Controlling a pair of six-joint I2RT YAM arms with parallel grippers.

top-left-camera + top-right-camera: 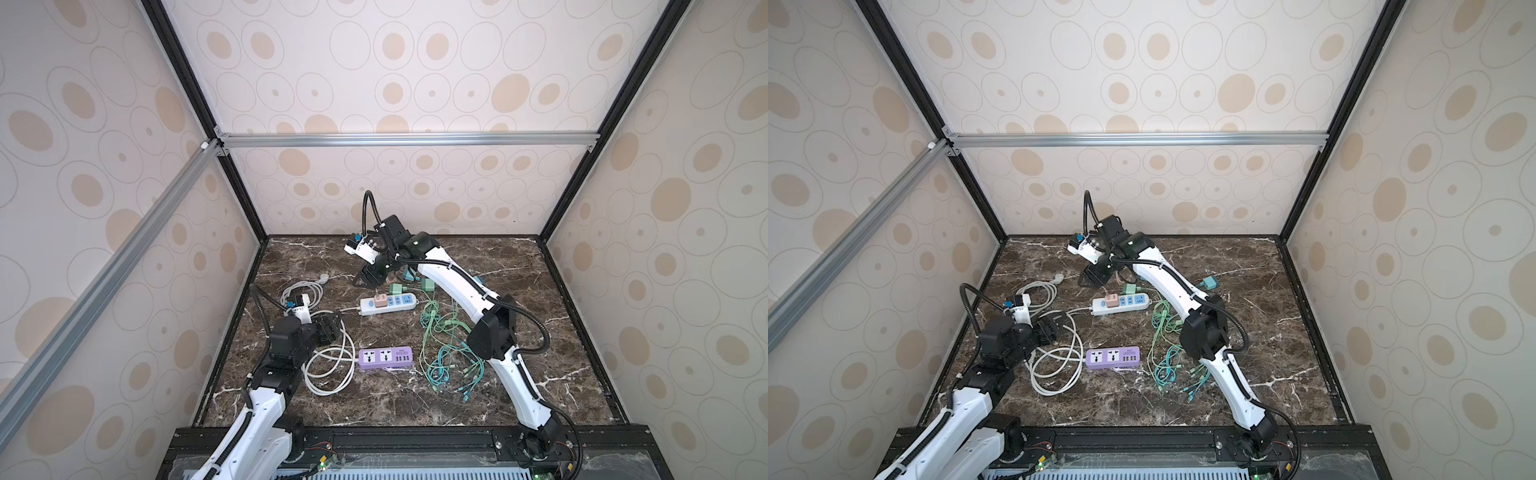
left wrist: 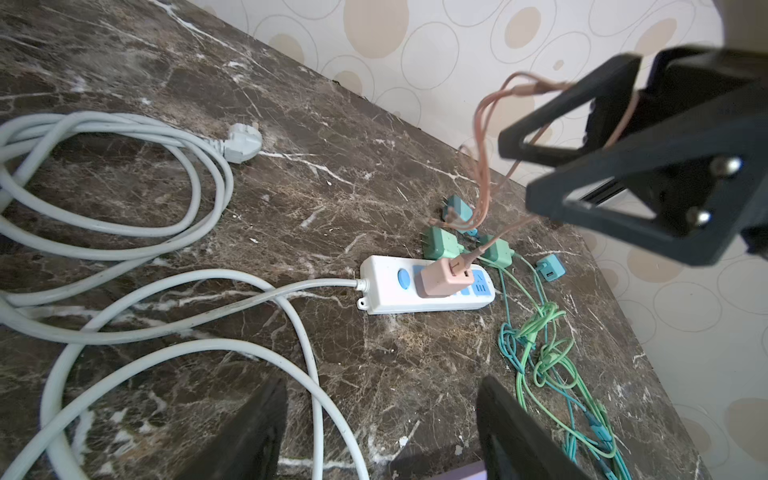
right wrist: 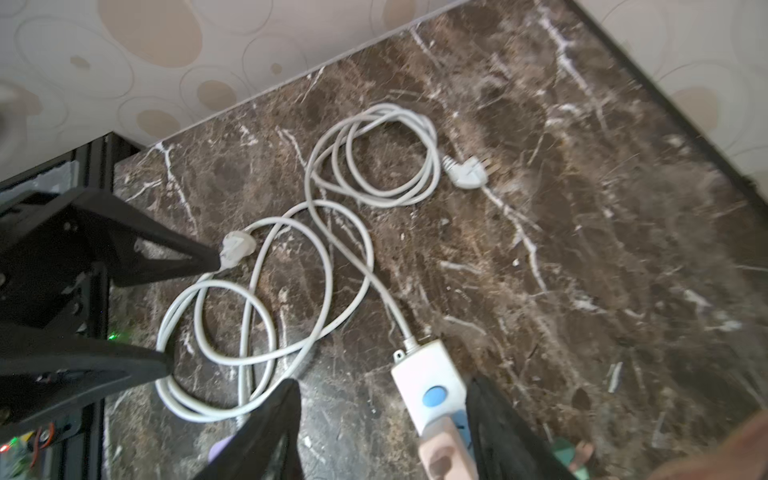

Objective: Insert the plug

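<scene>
A pink plug sits in a socket of the white power strip at mid table. Its thin pink cable rises and hangs over a finger of my right gripper. That gripper is open, raised just behind the strip, with nothing between its fingers. My left gripper is open too, raised over the strip's white cord, left of the strip.
A purple power strip lies nearer the front. Green chargers and tangled green cables spread right of the white strip. White cord coils and a white wall plug lie on the left.
</scene>
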